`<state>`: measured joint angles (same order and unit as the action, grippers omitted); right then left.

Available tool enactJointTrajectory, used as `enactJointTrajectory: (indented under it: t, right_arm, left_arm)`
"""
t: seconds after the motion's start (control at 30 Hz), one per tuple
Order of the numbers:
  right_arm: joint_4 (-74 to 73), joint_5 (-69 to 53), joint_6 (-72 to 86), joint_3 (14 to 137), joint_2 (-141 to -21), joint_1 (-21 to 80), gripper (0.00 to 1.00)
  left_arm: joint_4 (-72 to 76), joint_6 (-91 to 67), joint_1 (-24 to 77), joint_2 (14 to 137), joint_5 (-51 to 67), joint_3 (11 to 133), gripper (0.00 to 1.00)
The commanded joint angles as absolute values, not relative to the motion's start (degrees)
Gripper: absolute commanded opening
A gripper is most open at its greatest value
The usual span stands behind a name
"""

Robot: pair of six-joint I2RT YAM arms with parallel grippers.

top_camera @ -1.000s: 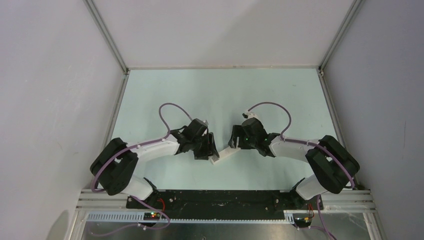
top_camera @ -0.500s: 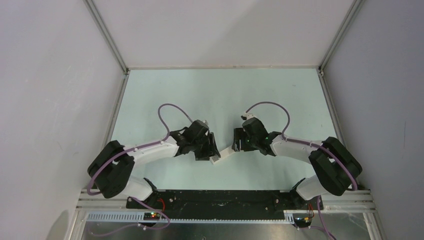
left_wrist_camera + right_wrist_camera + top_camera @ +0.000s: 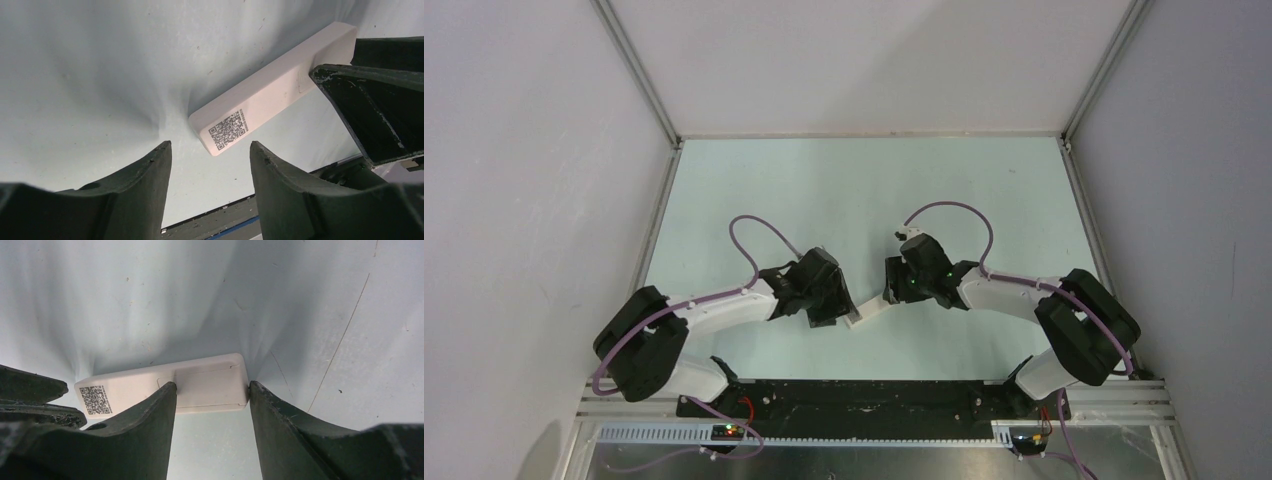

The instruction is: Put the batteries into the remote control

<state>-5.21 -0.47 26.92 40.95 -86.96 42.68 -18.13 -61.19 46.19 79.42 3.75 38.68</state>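
— Any writing on the remote [image 3: 270, 97]?
— Only a black QR code [image 3: 227, 131] at one end of its smooth white back. A rectangular cover [image 3: 210, 387] sits at the other end.
— Where is it?
— Flat on the pale green counter [image 3: 100, 75], centre of the overhead view. Left jaws are released, just short of the code end. Right jaws straddle the cover; I cannot tell if they grip.

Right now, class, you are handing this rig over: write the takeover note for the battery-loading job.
Left gripper: open, hovering just short of the QR-label end of the slim white rectangular plastic remote control, not touching.
Right gripper: open, straddling its other end at the battery cover; contact unclear.
Remote lies back-up on the pale green table; batteries not in view.
Done: remote positioned; cover on, not fully shut.
Left: slide the cover fully shut.
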Motion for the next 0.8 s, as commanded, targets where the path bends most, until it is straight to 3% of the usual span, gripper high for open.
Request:
enactJointTrajectory:
  t: [0.0,0.33,0.53,0.77]
  right_arm:
    - [-14.77,0.7,27.27,39.64,-89.22,45.39,0.57]
    - [-21.73,3.86,41.7,39.64,-86.99,50.49,0.56]
    - [-22.21,4.27,42.91,39.64,-85.89,51.17,0.55]
    - [-24.71,8.11,39.95,40.33,-86.71,49.73,0.62]
  left_arm:
    - [-17.58,-62.05,46.58,78.97,1.63,39.83,0.62]
    - [-17.69,-61.75,46.55,81.02,0.92,40.98,0.58]
    - [-17.75,-60.83,46.46,81.15,-0.55,41.08,0.58]
    - [-18.29,-56.62,46.49,81.51,-2.97,42.66,0.59]
